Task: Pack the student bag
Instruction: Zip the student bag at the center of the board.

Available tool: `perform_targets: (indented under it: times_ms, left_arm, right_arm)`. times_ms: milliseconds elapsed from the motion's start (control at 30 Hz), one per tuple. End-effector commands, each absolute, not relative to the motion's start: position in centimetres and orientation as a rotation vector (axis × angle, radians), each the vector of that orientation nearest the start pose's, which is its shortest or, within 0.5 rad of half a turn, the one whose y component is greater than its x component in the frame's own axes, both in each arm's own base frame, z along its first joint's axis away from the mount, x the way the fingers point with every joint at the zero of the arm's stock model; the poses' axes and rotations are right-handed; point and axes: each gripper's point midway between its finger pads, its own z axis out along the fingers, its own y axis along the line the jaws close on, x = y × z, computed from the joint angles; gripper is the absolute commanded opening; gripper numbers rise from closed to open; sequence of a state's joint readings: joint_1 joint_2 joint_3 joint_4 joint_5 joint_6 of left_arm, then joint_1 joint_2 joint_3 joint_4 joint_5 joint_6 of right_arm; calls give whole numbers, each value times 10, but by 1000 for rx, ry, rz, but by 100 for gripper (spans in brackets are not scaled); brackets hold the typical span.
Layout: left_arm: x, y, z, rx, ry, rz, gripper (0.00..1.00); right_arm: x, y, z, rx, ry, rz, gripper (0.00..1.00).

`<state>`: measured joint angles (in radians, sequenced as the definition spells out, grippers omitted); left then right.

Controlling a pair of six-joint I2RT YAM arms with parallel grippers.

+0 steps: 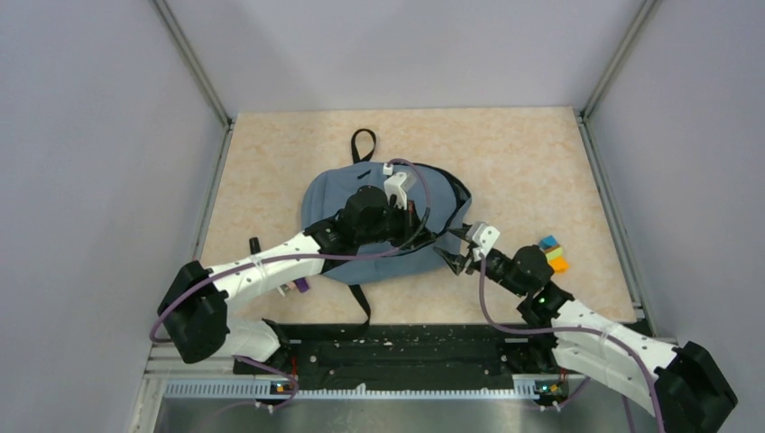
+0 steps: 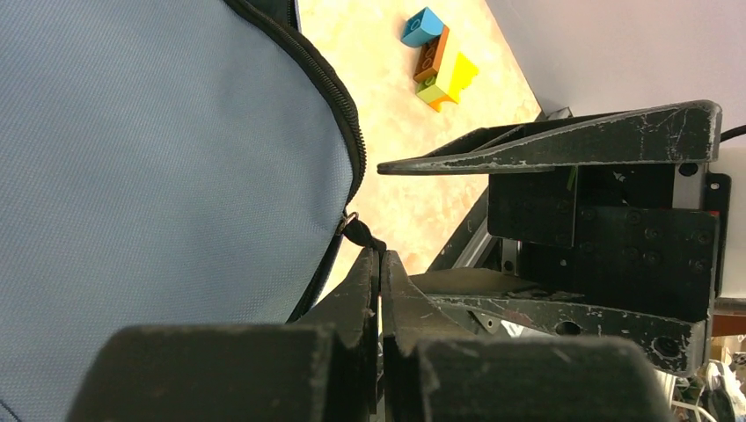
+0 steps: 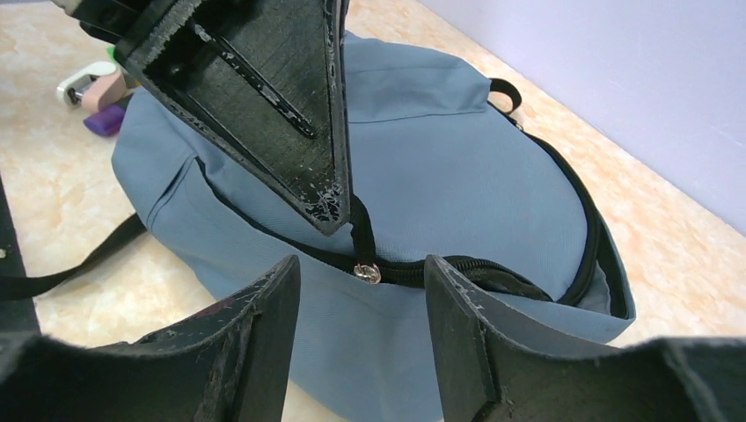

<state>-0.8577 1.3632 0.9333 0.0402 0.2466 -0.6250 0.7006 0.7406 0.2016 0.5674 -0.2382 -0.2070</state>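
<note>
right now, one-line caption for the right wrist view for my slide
Open right gripper faces the grey-blue backpack while the left gripper pinches its zipper pull.

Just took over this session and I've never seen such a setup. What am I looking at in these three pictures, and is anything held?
These are two robot arms, each ending in a two-finger gripper. The overhead picture looks down from behind them; the other two come from a camera on each wrist. On the table lies a grey-blue student bag, with coloured toy bricks to its right and a small purple item near its left. The left gripper is shut on the bag's zipper pull. The right gripper is open close by, holding nothing.
</note>
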Motion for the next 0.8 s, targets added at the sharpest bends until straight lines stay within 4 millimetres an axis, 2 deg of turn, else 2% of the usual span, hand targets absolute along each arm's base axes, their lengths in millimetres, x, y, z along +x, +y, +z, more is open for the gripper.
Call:
perform_targets:
  times_ms: [0, 533, 767]
  left_arm:
    - [230, -367, 260, 449, 1937, -1237, 0]
    - [227, -367, 258, 453, 1952, -1249, 0]
    - [227, -367, 265, 441, 1934, -1260, 0]
  right_arm:
    - [225, 234, 204, -866, 1220, 521, 52]
    - [231, 254, 218, -903, 1155, 464, 44]
    - [240, 257, 208, -895, 1206, 452, 25]
